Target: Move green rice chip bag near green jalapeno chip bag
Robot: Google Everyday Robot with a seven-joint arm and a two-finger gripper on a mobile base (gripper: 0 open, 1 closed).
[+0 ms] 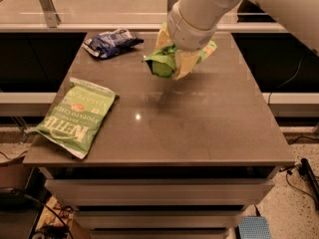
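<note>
My gripper hangs over the far middle of the table, shut on the green rice chip bag. It holds the small bright green bag crumpled above the tabletop. The bag casts a shadow on the surface below. The green jalapeno chip bag is a large flat light green Kettle bag. It lies at the table's front left, well to the left of and nearer than the gripper.
A dark blue snack bag lies at the far left corner of the brown table. A metal rail and glass run behind the table. The floor shows cables at the lower right.
</note>
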